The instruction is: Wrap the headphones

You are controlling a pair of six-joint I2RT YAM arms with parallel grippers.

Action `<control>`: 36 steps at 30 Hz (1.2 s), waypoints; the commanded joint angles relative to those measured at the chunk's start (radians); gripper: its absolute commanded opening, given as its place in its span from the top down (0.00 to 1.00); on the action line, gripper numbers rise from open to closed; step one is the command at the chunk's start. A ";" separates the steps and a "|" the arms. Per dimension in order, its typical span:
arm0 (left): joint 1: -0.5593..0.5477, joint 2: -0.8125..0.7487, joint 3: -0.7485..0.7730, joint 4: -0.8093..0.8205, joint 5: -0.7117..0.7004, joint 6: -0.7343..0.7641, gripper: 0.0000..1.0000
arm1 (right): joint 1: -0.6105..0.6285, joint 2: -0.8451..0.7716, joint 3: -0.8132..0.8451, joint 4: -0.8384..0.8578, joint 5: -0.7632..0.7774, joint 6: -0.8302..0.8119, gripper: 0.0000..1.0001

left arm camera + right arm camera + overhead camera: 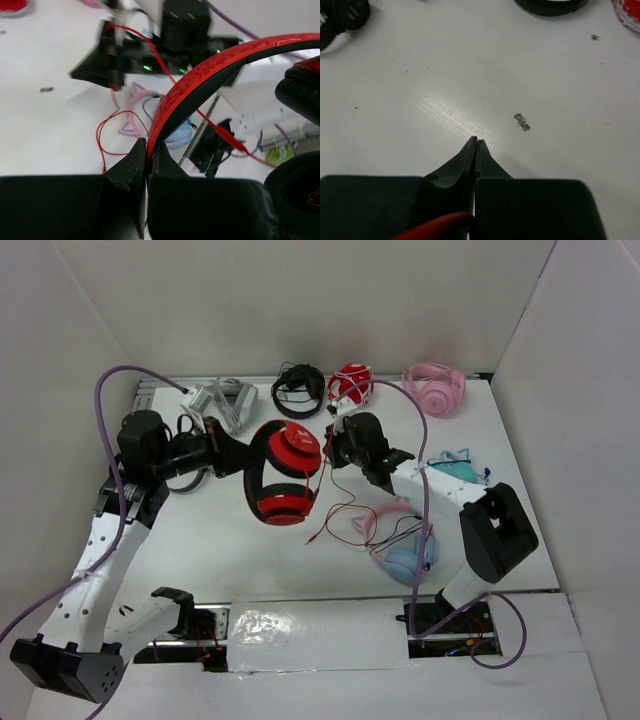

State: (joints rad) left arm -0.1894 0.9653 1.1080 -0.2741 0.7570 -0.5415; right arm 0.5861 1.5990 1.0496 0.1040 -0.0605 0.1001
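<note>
The red headphones (285, 477) hang above the table's middle, their two round earcups facing up and their headband (210, 70) pointing left. My left gripper (240, 462) (148, 150) is shut on that black-and-red headband. The thin red cable (335, 510) runs from the headphones to my right gripper and hangs from there to loose loops on the table (107, 130). The right gripper (477, 142) is shut just right of the upper earcup, with the cable (437, 227) caught deep between its fingers; its tips hold nothing.
Along the back edge lie a grey pair (222, 400), a black pair (298, 388), a compact red pair with white cord (351, 385) and a pink pair (435, 388). A teal pair (460, 468) and a blue pair with pink ears (405, 552) lie beside the right arm.
</note>
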 commanded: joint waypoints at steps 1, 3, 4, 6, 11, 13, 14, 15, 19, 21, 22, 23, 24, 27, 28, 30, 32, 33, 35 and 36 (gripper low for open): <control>-0.053 -0.008 0.024 0.108 0.153 0.118 1.00 | -0.003 0.048 0.172 -0.096 0.096 -0.080 1.00; -0.111 0.015 0.019 0.082 0.128 0.176 1.00 | 0.000 0.096 0.243 -0.168 0.143 -0.121 1.00; -0.143 0.026 0.019 0.066 0.107 0.205 1.00 | -0.002 0.119 0.315 -0.193 0.166 -0.135 1.00; -0.172 0.052 0.004 0.036 0.039 0.222 1.00 | -0.006 0.136 0.384 -0.251 0.220 -0.155 1.00; -0.281 0.105 -0.040 0.012 -0.196 0.238 1.00 | -0.012 0.176 0.607 -0.398 0.254 -0.218 1.00; -0.336 0.136 -0.036 -0.031 -0.293 0.250 1.00 | -0.005 0.164 0.644 -0.418 0.269 -0.256 1.00; -0.352 0.174 -0.028 -0.045 -0.338 0.250 1.00 | -0.002 0.159 0.651 -0.421 0.278 -0.266 1.00; -0.375 0.191 -0.022 -0.087 -0.404 0.252 1.00 | 0.013 0.153 0.668 -0.425 0.290 -0.283 1.00; -0.415 0.242 -0.023 -0.122 -0.530 0.232 1.00 | 0.047 0.142 0.684 -0.463 0.379 -0.324 1.00; -0.433 0.256 -0.017 -0.143 -0.597 0.224 1.00 | 0.076 0.136 0.682 -0.464 0.442 -0.364 1.00; -0.439 0.265 -0.011 -0.155 -0.626 0.221 1.00 | 0.086 0.139 0.684 -0.471 0.505 -0.385 1.00; -0.446 0.282 0.007 -0.171 -0.656 0.219 1.00 | 0.096 0.141 0.688 -0.475 0.542 -0.399 1.00; -0.452 0.291 0.015 -0.186 -0.718 0.207 1.00 | 0.116 0.148 0.694 -0.480 0.582 -0.422 1.00; -0.458 0.334 0.046 -0.246 -0.822 0.167 1.00 | 0.130 0.159 0.707 -0.500 0.689 -0.422 1.00; -0.458 0.357 0.055 -0.263 -0.844 0.155 1.00 | 0.133 0.157 0.710 -0.504 0.694 -0.412 1.00; -0.455 0.384 0.065 -0.284 -0.902 0.117 1.00 | 0.136 0.132 0.701 -0.515 0.694 -0.380 1.00; -0.449 0.435 0.101 -0.332 -0.936 0.056 1.00 | 0.155 0.081 0.666 -0.517 0.694 -0.363 1.00; -0.432 0.469 0.122 -0.352 -0.950 0.025 1.00 | 0.178 0.037 0.629 -0.506 0.699 -0.356 1.00; -0.406 0.503 0.145 -0.370 -0.963 -0.019 1.00 | 0.199 -0.014 0.597 -0.492 0.686 -0.349 1.00; -0.392 0.535 0.177 -0.385 -0.967 -0.043 1.00 | 0.214 -0.039 0.583 -0.495 0.680 -0.344 1.00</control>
State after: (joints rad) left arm -0.6209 1.4590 1.1946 -0.6281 -0.1490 -0.4549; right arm 0.7483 1.7103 1.6547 -0.4129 0.5911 -0.2726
